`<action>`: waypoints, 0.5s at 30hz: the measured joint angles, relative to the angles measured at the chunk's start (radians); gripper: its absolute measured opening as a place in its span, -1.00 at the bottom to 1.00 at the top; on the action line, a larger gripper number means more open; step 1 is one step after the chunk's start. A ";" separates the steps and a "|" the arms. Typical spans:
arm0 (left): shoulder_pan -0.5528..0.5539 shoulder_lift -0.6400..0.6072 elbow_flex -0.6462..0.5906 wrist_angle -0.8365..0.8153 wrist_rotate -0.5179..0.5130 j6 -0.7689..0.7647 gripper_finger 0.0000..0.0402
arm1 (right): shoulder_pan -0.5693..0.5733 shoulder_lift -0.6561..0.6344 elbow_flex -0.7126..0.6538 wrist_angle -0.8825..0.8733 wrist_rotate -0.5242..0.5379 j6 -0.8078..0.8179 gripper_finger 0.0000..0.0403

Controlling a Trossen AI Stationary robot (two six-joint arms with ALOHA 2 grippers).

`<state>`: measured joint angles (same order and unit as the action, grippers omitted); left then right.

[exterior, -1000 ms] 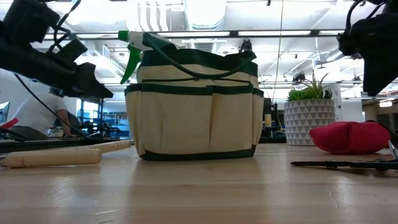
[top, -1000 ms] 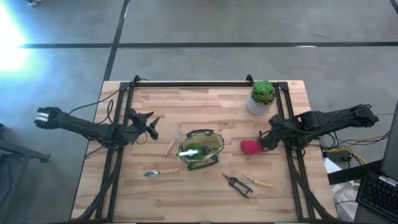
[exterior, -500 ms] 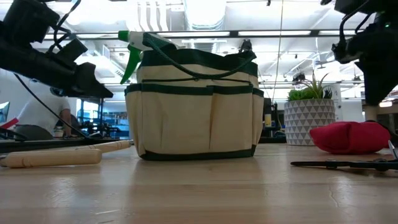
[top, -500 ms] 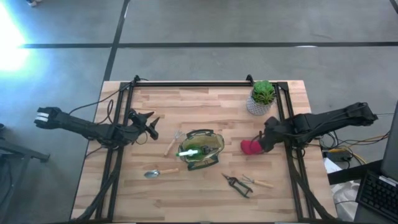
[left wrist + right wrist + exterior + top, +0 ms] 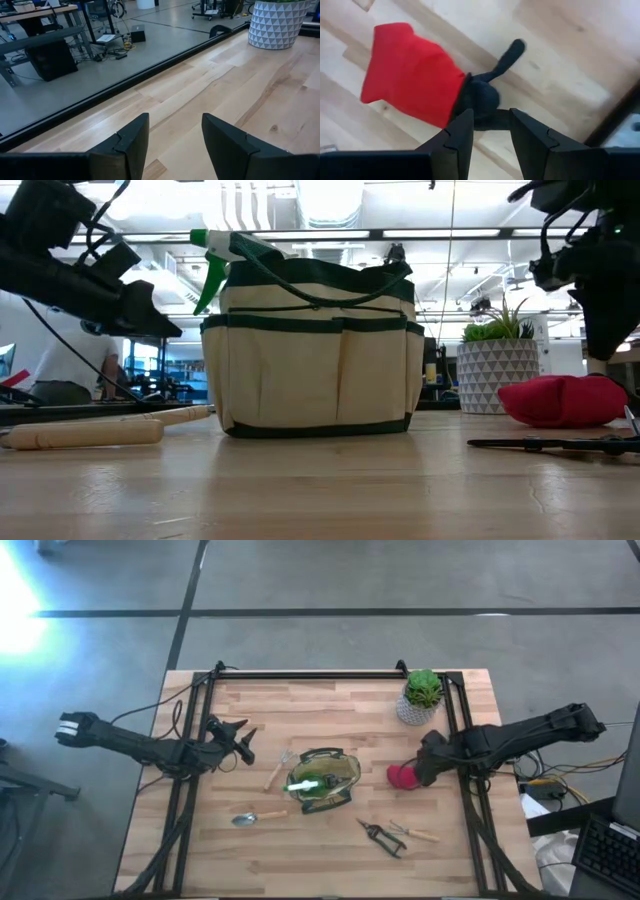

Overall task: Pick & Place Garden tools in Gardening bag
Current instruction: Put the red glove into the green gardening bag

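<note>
The olive-tan gardening bag [image 5: 324, 780] stands mid-table with a green spray bottle [image 5: 303, 783] in its mouth; it also shows in the low view [image 5: 315, 355]. A red glove [image 5: 402, 777] with a dark cuff [image 5: 479, 97] lies flat to the bag's right. My right gripper [image 5: 421, 764] is open just above the glove [image 5: 412, 82], its fingers either side of the cuff. My left gripper [image 5: 246, 740] is open and empty in the air to the bag's left. A metal trowel [image 5: 256, 817], a wooden-handled fork [image 5: 276, 771], black shears [image 5: 382, 837] and a wooden-handled tool [image 5: 417, 833] lie on the table.
A green plant in a white patterned pot [image 5: 421, 697] stands at the far right, close behind my right arm. A black frame rail [image 5: 320, 674] runs along the table's far edge and down both sides. Bare wood lies along the near edge.
My right gripper has come down toward the red glove, staying open. The glove and the other tools have not moved.
</note>
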<state>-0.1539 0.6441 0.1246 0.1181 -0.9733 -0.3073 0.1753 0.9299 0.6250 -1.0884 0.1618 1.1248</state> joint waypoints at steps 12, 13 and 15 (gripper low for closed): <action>0.000 0.000 0.000 0.000 0.000 0.000 -0.07 | -0.090 -0.007 -0.123 0.142 -0.058 -0.055 -0.40; 0.000 0.000 0.000 0.000 0.000 0.000 -0.07 | -0.098 -0.007 -0.128 0.147 -0.058 -0.057 -0.40; 0.000 0.000 0.000 0.000 0.000 0.000 -0.07 | -0.109 -0.007 -0.138 0.153 -0.058 -0.060 -0.40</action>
<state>-0.1538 0.6441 0.1246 0.1183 -0.9733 -0.3073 0.0659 0.9230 0.4868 -0.9354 0.1038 1.0647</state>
